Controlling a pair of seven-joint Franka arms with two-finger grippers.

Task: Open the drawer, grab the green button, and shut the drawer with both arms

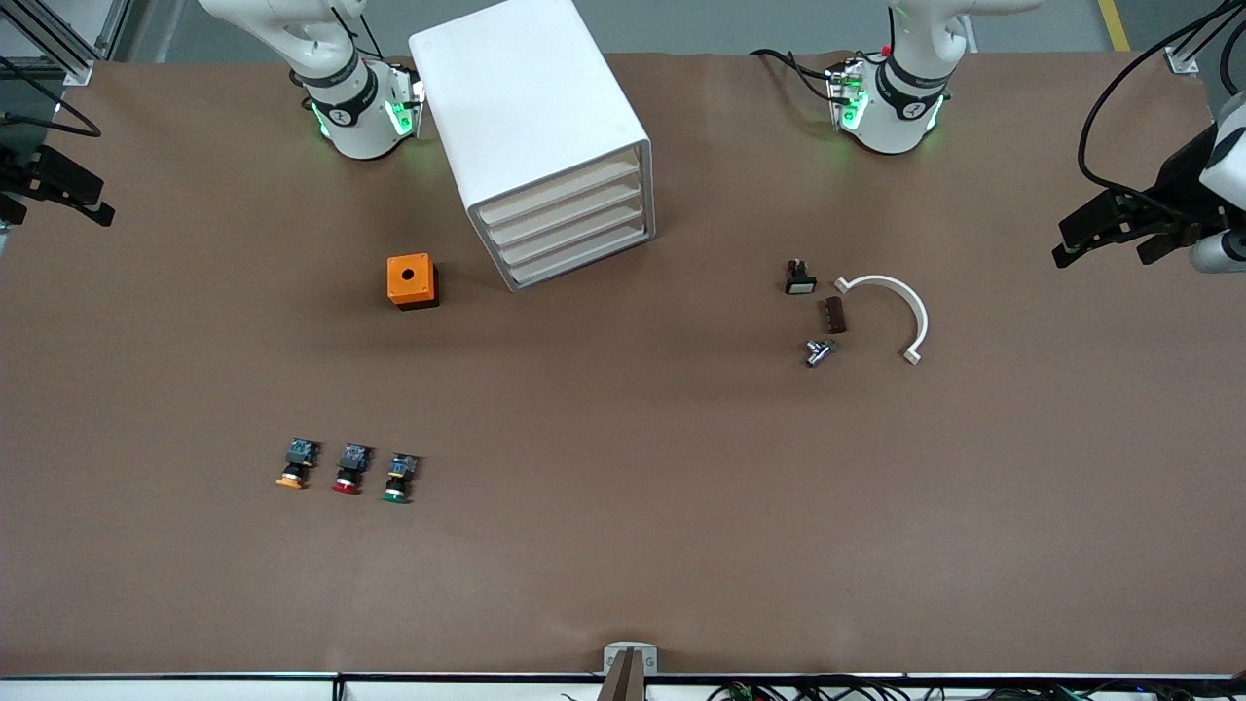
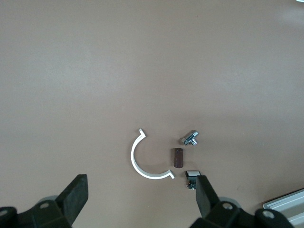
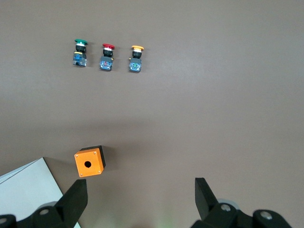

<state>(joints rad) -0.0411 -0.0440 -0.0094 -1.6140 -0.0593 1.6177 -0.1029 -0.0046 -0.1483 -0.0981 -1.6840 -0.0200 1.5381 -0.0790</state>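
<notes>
The white cabinet (image 1: 531, 117) stands between the two arm bases, and its four cream-fronted drawers (image 1: 569, 229) are all shut. The green-capped button (image 1: 397, 479) lies on the brown table, nearer to the front camera than the cabinet. It also shows in the right wrist view (image 3: 80, 51). My left gripper (image 1: 1105, 248) hangs open and empty over the left arm's end of the table; its wrist view shows it (image 2: 141, 190) above small parts. My right gripper (image 1: 54, 206) hangs open and empty over the right arm's end; in its own wrist view it (image 3: 141, 190) is high over the table, beside the cabinet's corner.
An orange box with a round hole (image 1: 412, 280) sits beside the cabinet. A red-capped button (image 1: 349, 469) and an orange-capped button (image 1: 295, 465) lie beside the green one. A white curved piece (image 1: 916, 303), a brown block (image 1: 835, 314), a metal part (image 1: 818, 351) and a white-capped switch (image 1: 800, 278) lie toward the left arm's end.
</notes>
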